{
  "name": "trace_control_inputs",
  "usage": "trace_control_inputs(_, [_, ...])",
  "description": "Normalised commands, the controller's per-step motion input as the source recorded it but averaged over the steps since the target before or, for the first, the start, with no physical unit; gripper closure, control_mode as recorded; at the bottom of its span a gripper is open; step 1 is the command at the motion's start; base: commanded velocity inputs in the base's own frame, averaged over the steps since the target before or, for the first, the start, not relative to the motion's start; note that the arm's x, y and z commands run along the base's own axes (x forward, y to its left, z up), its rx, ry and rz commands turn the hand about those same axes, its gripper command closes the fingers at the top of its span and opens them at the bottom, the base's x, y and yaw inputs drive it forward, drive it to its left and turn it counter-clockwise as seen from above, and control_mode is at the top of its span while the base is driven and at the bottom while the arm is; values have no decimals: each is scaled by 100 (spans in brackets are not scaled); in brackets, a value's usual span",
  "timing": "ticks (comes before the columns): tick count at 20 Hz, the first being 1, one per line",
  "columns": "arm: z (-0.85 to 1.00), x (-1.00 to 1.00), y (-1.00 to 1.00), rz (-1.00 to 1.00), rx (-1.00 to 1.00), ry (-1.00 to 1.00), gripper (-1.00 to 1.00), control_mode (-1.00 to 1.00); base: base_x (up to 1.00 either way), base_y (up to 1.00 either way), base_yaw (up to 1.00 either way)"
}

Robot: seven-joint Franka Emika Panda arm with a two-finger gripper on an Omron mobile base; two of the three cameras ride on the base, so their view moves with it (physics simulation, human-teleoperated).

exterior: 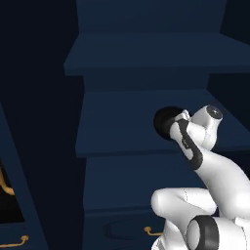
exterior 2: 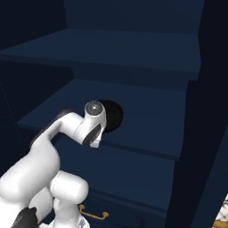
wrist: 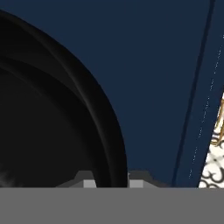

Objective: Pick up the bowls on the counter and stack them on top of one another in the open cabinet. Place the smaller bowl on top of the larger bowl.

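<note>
hand view shows the pincer clenched on the rim of a black bowl, held over a shelf of the open cabinet, so lowering it comes next.

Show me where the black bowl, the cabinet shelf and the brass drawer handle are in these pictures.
black bowl (wrist: 52,122): hand view, inner wall beside the rim.
cabinet shelf (exterior 2: 156,120): right base view, bare top surface.
brass drawer handle (exterior 2: 93,215): right base view, middle of the bar.

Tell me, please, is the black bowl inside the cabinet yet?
Inside: the bowl sits over the cabinet shelf, its rim between the gripper fingertips.
</note>
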Motion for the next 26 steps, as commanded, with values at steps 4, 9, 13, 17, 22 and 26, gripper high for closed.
trace_control_inputs(4, [-42, 60, -14, 3, 0, 5, 100, -100, 0, 0, 0])
trace_control_inputs(9, [-37, 63, -16, 4, 0, 4, -100, -100, 0, 0, 0])
trace_control_inputs(13, [-18, 8, -4, 6, 3, -28, -100, -100, 0, 0, 0])
trace_control_inputs(17, [-1, 0, 0, 3, 2, -33, -100, -100, 0, 0, 0])
trace_control_inputs(22, [34, -20, 7, 0, 0, -14, -100, -100, 0, 0, 0])
trace_control_inputs(26, [70, -41, 0, 0, 0, -7, -100, -100, 0, 0, 0])
